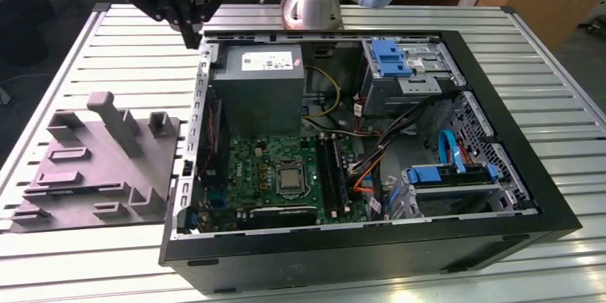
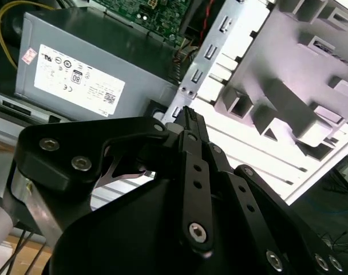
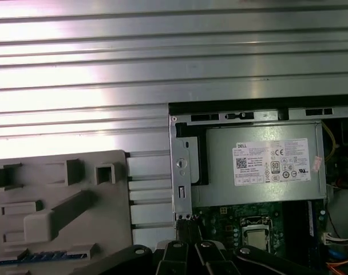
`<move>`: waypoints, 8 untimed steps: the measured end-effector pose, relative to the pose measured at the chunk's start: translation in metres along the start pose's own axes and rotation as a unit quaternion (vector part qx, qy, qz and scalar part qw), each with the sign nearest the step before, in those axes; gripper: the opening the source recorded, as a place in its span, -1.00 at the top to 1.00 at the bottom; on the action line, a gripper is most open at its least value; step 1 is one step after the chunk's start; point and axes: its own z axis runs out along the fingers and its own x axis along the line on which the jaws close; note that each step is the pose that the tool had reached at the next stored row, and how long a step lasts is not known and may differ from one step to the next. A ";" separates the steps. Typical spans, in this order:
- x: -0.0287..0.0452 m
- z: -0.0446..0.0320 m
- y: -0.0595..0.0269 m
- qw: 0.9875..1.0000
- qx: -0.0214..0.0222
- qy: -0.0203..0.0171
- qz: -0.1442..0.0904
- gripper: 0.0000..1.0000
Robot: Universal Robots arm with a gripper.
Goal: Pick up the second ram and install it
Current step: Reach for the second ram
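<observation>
The second ram (image 3: pixel 42 257) shows in the first wrist view as a long, thin, dark-blue strip. It stands on edge in a shallow slot along one edge of the grey moulded tray (image 3: pixel 59 200). Only its narrow edge can be seen, so its chips and label cannot be made out.

The tray is matte plastic, all blocky ribs, square pockets and upright posts. It rests on the slatted, brushed-metal table (image 1: pixel 530 54), just beside the open computer case (image 1: pixel 379 243) on the exterior view's left.

The gripper (image 1: pixel 195 37) is black and jointed, with bolt heads along its links. It hangs over the case's corner by the grey power supply (image 1: pixel 257 94), well apart from the ram. In both wrist views its tips (image 2: pixel 188 114) (image 3: pixel 188 224) come to a single point, so the fingers are closed together with nothing between them.

The power supply is a plain sheet-metal box with a pale label (the print is small). Next to it lies the green motherboard (image 1: pixel 270 168) with a shiny square processor socket (image 1: pixel 288 177).
</observation>
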 end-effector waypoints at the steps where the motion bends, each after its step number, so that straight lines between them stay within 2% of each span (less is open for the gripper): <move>1: 0.0025 0.0000 -0.0002 1.000 0.000 0.000 0.000 0.80; 8: 0.0200 0.0002 -0.0015 1.000 0.000 0.000 0.000 0.80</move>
